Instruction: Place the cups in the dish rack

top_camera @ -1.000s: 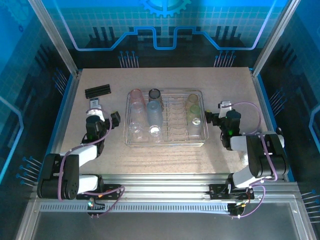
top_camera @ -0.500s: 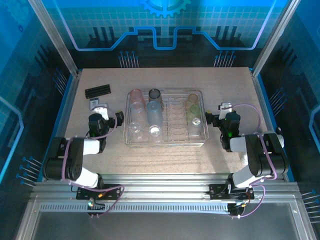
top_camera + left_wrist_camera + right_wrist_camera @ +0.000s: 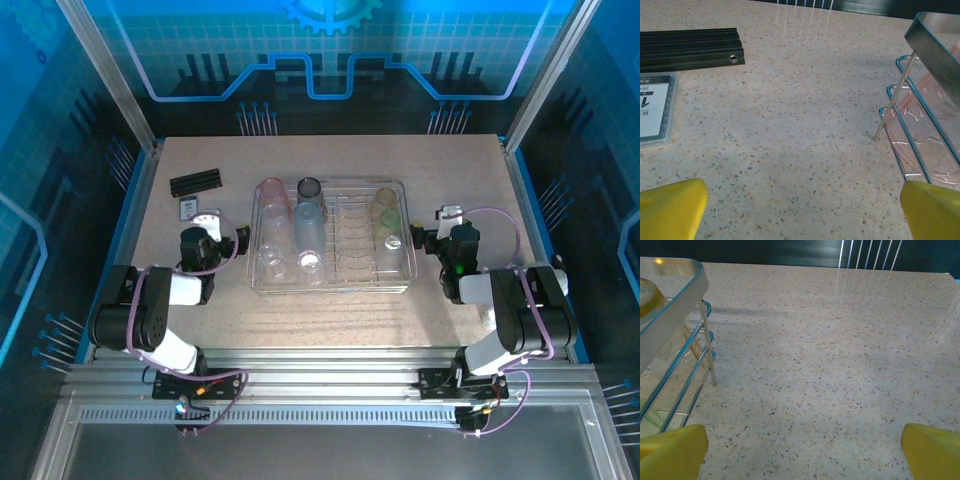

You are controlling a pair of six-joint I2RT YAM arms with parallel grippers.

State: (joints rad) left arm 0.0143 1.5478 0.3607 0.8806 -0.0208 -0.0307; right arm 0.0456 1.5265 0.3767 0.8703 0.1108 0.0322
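My L gripper (image 3: 216,234) & R gripper (image 3: 432,226): fingers wide apart, empty. Dish rack (image 3: 330,184) sits mid-table between them. Cups (image 3: 309,222) look all inside, so prob. done.

Pink cup (image 3: 273,190) — dish rack

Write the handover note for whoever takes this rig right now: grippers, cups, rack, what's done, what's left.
Left gripper: open, empty, low over the table just left of the dish rack.
Right gripper: open, empty, low over the table just right of the rack.
Cups: those in sight are all in the rack: pink cup, grey cup and clear ones at its left end, orange cup and green cup at its right.
Done: loading looks complete.
Left: probably only a count check, then back the arms off.
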